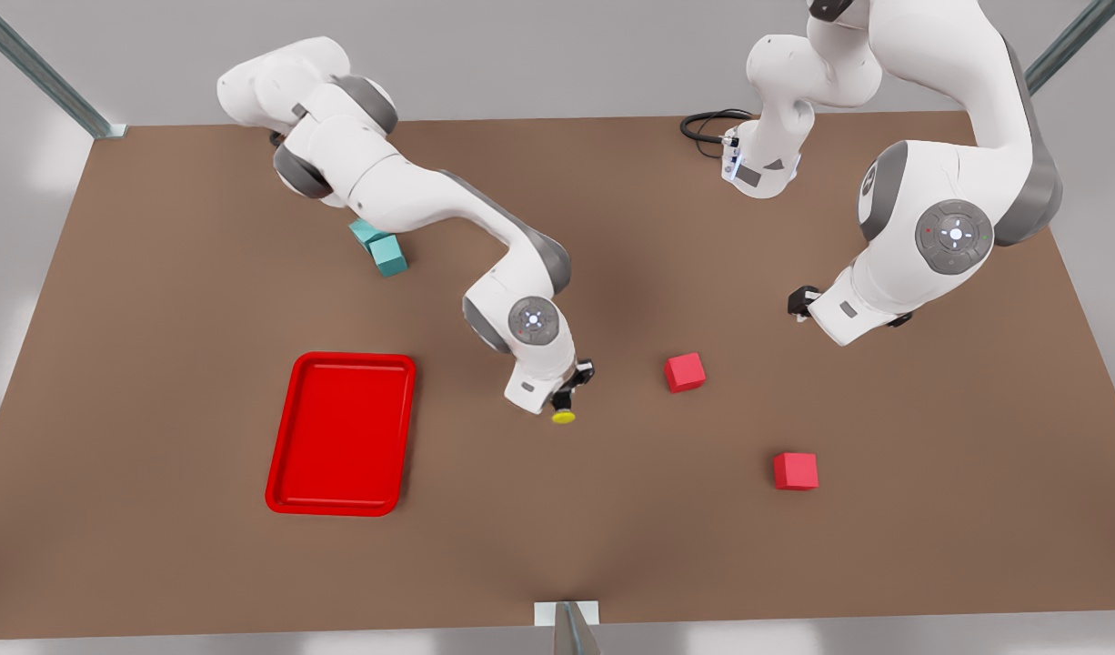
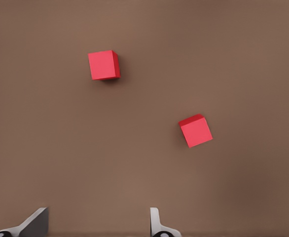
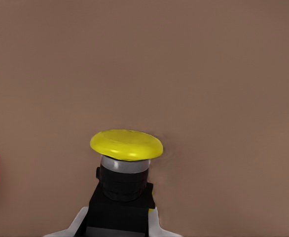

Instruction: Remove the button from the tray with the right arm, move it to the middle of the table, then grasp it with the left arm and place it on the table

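Nearest you, the tray lay empty toward the front view's left, well back from the near edge of the table. Just beyond it, around mid-table, your right gripper was clamped on the button; the right wrist view showed the dark body pinched between its fingers, the yellow cap pointing outward and the piece apparently held clear of the tabletop. So you were at the carry-to-the-middle step, with the handover not yet begun. Two red cubes sat on the front view's right half, and teal blocks lay toward the far left corner, partly under the right arm. Farther back, your left gripper waited with its fingers spread wide and holding nothing. Next, I judge, you needed to bring the left gripper across to the exposed cap end and close before the right released.
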Controlling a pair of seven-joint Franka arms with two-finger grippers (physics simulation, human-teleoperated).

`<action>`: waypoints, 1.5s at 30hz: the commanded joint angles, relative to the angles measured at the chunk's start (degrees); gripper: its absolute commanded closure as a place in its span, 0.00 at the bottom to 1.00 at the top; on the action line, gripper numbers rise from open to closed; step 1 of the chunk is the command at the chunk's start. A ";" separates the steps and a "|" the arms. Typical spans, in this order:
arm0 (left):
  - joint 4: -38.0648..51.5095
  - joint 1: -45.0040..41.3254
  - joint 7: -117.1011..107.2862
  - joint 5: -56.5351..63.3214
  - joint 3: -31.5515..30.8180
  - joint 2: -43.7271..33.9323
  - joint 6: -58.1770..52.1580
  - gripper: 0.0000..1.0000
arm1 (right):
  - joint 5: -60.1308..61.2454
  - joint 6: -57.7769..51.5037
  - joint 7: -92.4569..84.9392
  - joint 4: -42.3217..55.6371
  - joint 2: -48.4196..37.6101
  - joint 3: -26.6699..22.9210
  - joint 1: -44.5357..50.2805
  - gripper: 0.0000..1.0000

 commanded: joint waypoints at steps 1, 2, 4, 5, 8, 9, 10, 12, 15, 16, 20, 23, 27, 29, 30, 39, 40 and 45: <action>-0.05 -0.05 -0.03 0.03 0.01 -0.06 0.00 0.00 | -0.02 1.33 33.10 3.60 3.19 -2.70 3.86 0.58; 0.04 -0.05 -0.12 0.03 0.01 0.03 0.09 0.00 | 0.07 2.39 33.80 3.60 4.33 -3.24 4.75 0.58; 0.04 -0.05 -0.12 0.03 0.01 0.21 0.27 0.00 | 0.24 3.09 34.15 3.60 6.00 -3.24 5.54 0.57; 0.04 -0.05 -0.12 0.03 0.01 0.21 0.36 0.00 | 0.24 3.88 34.15 3.60 6.71 -3.24 5.80 0.57; 0.04 -0.05 -0.21 0.03 0.01 0.64 0.62 0.00 | 0.24 4.59 33.63 3.34 8.11 -3.59 5.80 0.56; 0.04 -0.05 -0.21 0.03 0.01 0.64 0.71 0.00 | 0.24 5.55 33.27 3.34 9.17 -3.59 5.63 0.55; 0.04 -0.05 -0.12 0.03 0.01 0.64 0.88 0.00 | 0.24 5.64 32.84 3.34 9.78 -3.59 5.63 0.55; 0.13 -0.05 -0.21 0.12 0.01 0.82 1.06 0.00 | 0.24 6.08 32.66 3.25 10.49 -3.59 5.63 0.53; 0.04 -0.05 -0.21 0.12 0.01 0.82 1.06 0.00 | 0.24 6.35 32.66 3.25 10.84 -3.68 5.71 0.47; 0.04 -0.05 -0.21 0.12 0.01 0.82 1.06 0.00 | 0.24 6.43 32.66 3.25 10.84 -3.68 5.71 0.27; 0.04 -0.49 -0.47 0.12 0.01 0.82 0.97 0.00 | 0.24 6.78 32.75 3.25 10.84 -3.85 5.54 0.00; 0.13 -0.66 -0.56 0.12 0.01 0.82 1.06 0.00 | 0.24 7.05 32.83 3.25 9.79 -3.85 4.83 0.00; 0.65 -5.49 -16.71 -0.14 0.01 4.24 4.92 0.00 | 0.42 -10.17 24.67 2.55 -6.55 -3.41 3.08 0.00; 9.97 -13.31 -47.30 -4.87 -0.16 16.89 7.21 0.00 | 0.77 -23.80 -0.54 -0.17 -17.89 -3.59 -6.22 0.00; 11.12 -14.28 -57.32 -11.56 -0.25 21.38 14.66 0.00 | 3.41 -24.07 -18.02 -10.53 -27.46 -3.59 -15.72 0.00; 4.97 -21.05 -69.92 -10.07 -2.97 35.37 54.32 0.00 | 9.20 -30.30 -31.33 -28.13 -47.43 -3.94 -43.50 0.00; 3.39 -21.05 -66.49 -10.07 -4.11 34.05 53.88 0.00 | 9.21 -30.30 -31.24 -28.04 -47.34 -3.85 -44.47 0.00; -2.77 -21.14 -51.53 -7.35 -6.49 31.23 52.65 0.00 | 5.43 -34.17 -30.62 -28.65 -46.64 -3.94 -46.05 0.00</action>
